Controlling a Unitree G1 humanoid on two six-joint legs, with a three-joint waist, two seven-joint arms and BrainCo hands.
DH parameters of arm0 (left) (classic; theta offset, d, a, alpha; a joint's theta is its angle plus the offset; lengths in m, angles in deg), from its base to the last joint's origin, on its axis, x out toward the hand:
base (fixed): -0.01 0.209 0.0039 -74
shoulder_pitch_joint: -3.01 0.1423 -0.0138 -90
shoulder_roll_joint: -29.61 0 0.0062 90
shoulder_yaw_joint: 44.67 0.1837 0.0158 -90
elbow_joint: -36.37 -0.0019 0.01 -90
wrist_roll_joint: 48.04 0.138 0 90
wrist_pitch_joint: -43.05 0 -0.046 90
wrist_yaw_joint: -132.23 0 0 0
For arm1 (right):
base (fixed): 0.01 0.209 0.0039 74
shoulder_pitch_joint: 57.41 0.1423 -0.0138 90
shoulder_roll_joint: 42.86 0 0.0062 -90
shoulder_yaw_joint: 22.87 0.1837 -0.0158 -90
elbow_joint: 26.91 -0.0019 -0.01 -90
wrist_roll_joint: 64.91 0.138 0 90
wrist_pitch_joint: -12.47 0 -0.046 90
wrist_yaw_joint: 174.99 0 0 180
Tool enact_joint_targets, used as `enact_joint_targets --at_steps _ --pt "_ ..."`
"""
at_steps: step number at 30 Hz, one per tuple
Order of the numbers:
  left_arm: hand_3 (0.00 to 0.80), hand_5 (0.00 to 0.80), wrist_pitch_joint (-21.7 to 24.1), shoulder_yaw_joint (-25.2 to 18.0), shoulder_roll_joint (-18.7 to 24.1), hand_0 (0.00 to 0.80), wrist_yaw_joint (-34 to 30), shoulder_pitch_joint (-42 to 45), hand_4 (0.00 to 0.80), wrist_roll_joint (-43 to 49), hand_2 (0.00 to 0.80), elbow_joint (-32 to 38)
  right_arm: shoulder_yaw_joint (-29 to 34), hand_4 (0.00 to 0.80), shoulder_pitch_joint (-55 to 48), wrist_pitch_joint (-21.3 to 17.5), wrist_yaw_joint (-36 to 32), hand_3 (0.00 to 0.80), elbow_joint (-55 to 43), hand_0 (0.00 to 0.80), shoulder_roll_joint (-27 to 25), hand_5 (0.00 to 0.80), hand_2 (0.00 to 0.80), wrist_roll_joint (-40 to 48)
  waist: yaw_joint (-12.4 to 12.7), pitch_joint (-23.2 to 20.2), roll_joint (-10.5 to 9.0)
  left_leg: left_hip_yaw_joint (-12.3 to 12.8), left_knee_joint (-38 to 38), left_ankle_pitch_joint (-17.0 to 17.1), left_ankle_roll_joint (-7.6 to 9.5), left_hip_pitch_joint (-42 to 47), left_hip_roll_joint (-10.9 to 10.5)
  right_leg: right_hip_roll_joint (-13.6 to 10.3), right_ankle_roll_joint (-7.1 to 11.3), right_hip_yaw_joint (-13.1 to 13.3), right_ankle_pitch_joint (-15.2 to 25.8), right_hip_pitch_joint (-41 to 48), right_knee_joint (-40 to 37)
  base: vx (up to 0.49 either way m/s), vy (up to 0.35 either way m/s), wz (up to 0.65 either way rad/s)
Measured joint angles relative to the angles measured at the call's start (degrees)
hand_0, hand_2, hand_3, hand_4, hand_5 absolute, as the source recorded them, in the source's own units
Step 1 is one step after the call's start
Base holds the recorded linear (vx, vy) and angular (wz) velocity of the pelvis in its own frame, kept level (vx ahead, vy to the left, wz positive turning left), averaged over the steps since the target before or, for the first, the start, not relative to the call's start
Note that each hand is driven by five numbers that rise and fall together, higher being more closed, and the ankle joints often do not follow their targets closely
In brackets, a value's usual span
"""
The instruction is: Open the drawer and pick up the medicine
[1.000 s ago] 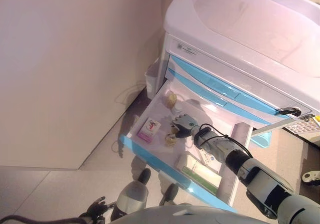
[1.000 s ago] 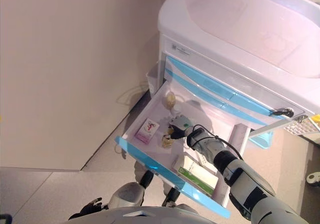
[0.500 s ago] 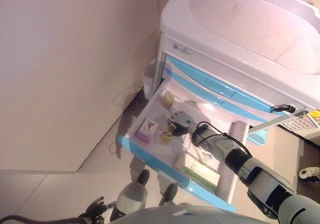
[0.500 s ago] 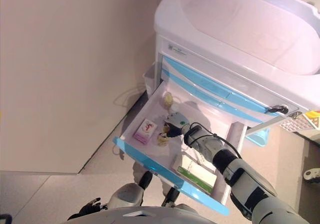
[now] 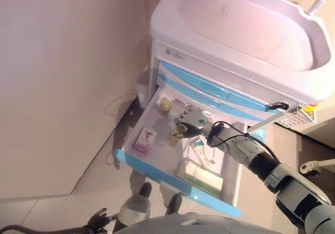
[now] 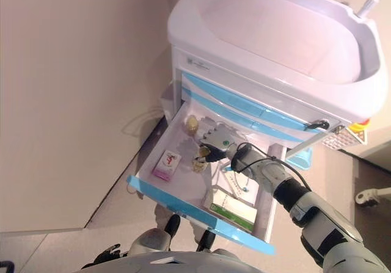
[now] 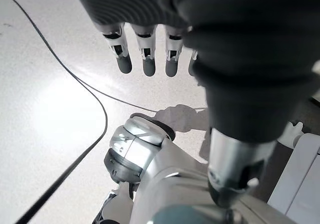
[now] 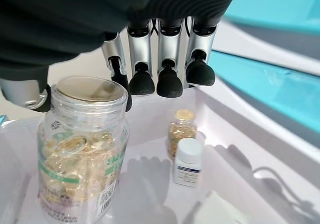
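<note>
The drawer (image 6: 183, 163) is already pulled out, and the right hand (image 6: 214, 140) is pinching the clear capsule jar (image 8: 80, 154) by its lid near the drawer's middle, probably to lift it, while the left hand (image 7: 145, 58) hangs relaxed over the floor.

The cart (image 6: 269, 35) is white, and its shut drawers have light blue fronts. The open drawer (image 6: 201, 215) is white inside with a light blue front edge. The jar (image 8: 82, 154) is clear, full of yellow pills, with a green stripe on its label. The small box (image 6: 165, 164) is pink and white. The long box (image 6: 232, 211) is white and green. The little bottle (image 8: 188, 161) is white. The floor (image 7: 45, 114) is pale grey.
</note>
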Motion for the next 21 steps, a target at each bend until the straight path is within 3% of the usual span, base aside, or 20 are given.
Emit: enact_joint_targets --at_steps 17,21 --pt "0.0 0.0 -1.15 -1.23 0.16 0.0 0.56 -0.15 0.0 -0.02 0.0 0.08 11.59 0.8 -0.37 -7.44 -10.25 0.8 -24.58 0.8 -14.27 0.8 0.8 8.07 -6.55 -2.38 -0.08 6.82 -1.38 -0.73 0.54 3.06 1.09 0.95 -0.05 6.95 1.09 -0.05 0.05 -0.03 0.025 -0.22" --pt "0.0 0.0 -2.03 -1.24 -0.03 0.0 0.76 -0.14 0.0 -0.04 0.0 0.16 13.87 0.8 -0.1 -8.26 -12.23 0.8 -27.94 0.8 -16.8 0.8 0.8 10.08 -7.94 -3.05 0.44 7.8 -1.39 -0.89 0.57 3.3 1.23 1.08 -0.1 7.55 1.19 -0.13 0.08 -0.015 0.035 -0.09"
